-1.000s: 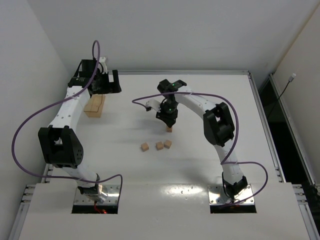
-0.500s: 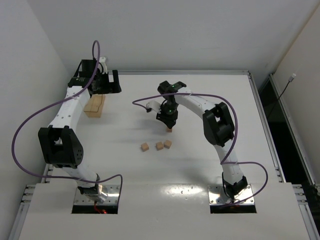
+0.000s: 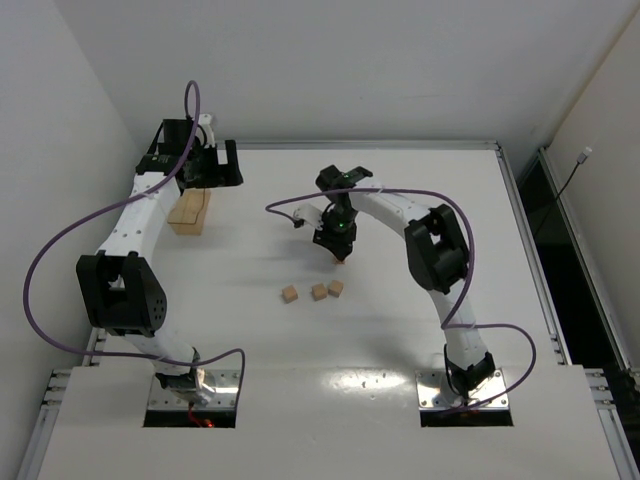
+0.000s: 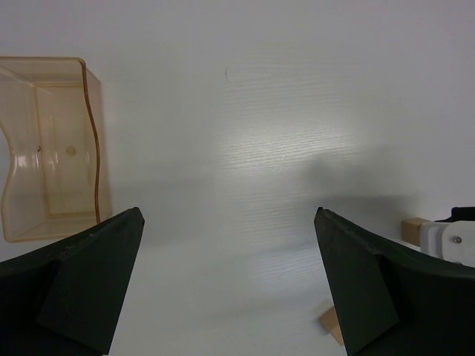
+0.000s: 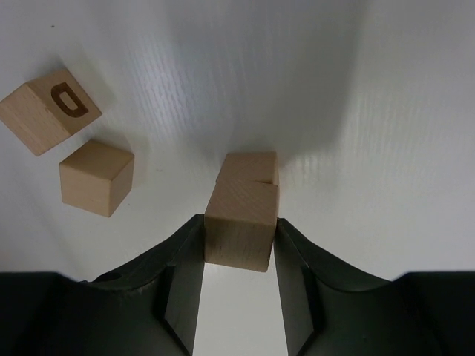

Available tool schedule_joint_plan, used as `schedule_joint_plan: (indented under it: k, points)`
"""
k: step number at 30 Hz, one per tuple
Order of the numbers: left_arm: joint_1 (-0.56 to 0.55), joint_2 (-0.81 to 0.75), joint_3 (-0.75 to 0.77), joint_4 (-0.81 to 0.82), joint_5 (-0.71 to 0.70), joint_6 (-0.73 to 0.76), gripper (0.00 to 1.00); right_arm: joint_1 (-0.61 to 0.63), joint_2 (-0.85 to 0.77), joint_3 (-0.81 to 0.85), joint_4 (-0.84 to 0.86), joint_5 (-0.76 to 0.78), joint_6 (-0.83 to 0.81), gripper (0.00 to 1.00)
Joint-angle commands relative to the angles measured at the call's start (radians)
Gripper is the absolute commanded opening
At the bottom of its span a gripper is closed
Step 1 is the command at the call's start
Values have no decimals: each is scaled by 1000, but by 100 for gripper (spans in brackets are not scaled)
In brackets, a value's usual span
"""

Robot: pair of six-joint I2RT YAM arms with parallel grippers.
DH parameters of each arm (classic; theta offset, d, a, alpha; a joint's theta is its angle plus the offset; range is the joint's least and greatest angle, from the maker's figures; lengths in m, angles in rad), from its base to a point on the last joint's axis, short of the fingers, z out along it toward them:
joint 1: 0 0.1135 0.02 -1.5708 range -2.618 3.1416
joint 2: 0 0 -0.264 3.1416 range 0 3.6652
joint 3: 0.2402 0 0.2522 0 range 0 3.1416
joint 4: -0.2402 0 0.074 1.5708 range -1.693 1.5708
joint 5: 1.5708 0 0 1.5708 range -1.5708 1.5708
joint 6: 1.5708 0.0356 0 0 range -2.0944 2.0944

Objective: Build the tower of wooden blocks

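My right gripper (image 3: 340,250) is opening around a plain wooden cube (image 5: 241,222), which is between both fingers. Just beyond it in the right wrist view lies another cube (image 5: 251,167); I cannot tell whether the two touch. Two more cubes lie to the left, one plain (image 5: 96,178) and one marked D (image 5: 48,110). In the top view three cubes form a short row (image 3: 319,291) just near of the gripper. My left gripper (image 3: 215,165) is open and empty at the back left, its jaws wide apart (image 4: 228,215).
A translucent plastic tray (image 3: 190,212) lies at the back left under the left arm, and also shows in the left wrist view (image 4: 52,148). Purple cables loop off both arms. The table's raised edge runs along the back and right.
My right gripper has shifted slightly toward the row of three cubes with the cube still in it. The left arm has not moved.
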Motion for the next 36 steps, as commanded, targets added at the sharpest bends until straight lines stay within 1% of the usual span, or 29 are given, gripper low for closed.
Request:
schedule_joint_plan:
  k: [1,2,5,7,9,13,15,16,17,18,19,21,24,25,26,27,28,30,31,33,34,36]
  points:
    - [8,-3,27,22,19,-10,100,4,-36,-38,19,-17,8,38]
    - [8,-3,27,22,19,-10,100,4,-59,-39,19,-17,8,41]
    - [8,-3,18,22,19,-10,100,4,-100,-88,58,-30,8,44]
    - [8,-3,18,22,19,-10,100,4,-161,-126,96,-40,8,45]
    - [8,-14,9,31,8,-10,100,4,-203,-149,116,-51,8,49]
    - [8,-34,-13,31,8,-10,100,4,-348,-224,165,-74,19,57]
    - [8,-43,-22,31,8,-10,100,4,-405,-270,193,-64,31,58]
    - [8,-54,-36,31,8,-10,100,4,-440,-290,231,-43,44,58]
    - [8,-68,-45,31,22,-10,100,4,-521,-314,263,-26,58,58]
    - [8,-77,-56,31,37,4,100,4,-568,-375,300,-9,74,58]
    - [8,-86,-83,31,38,4,100,-7,-614,-408,379,41,92,58]
    - [-24,-118,-118,31,38,32,100,-7,-713,-477,432,142,146,58]
    - [-100,-161,-210,-7,28,91,100,-28,-763,-532,443,271,227,58]
    - [-152,-171,-226,-25,28,113,97,-50,-778,-557,476,296,268,58]
    - [-182,-183,-247,-50,28,145,94,-64,-793,-610,493,345,288,58]
    - [-211,-219,-302,-59,28,162,93,-77,-821,-635,507,368,307,58]
    - [-278,-236,-326,-70,28,197,92,-111,-833,-679,518,396,339,58]
    - [-350,-279,-390,-104,-33,219,92,-156,-856,-735,530,417,367,58]
    - [-407,-289,-407,-113,-51,230,92,-203,-866,-752,544,429,390,58]
    - [-444,-298,-439,-127,-77,250,89,-255,-881,-785,544,442,416,58]
    - [-467,-307,-470,-136,-78,250,86,-307,-893,-796,556,442,436,57]
    - [-489,-307,-494,-136,-78,259,85,-354,-907,-815,556,416,445,57]
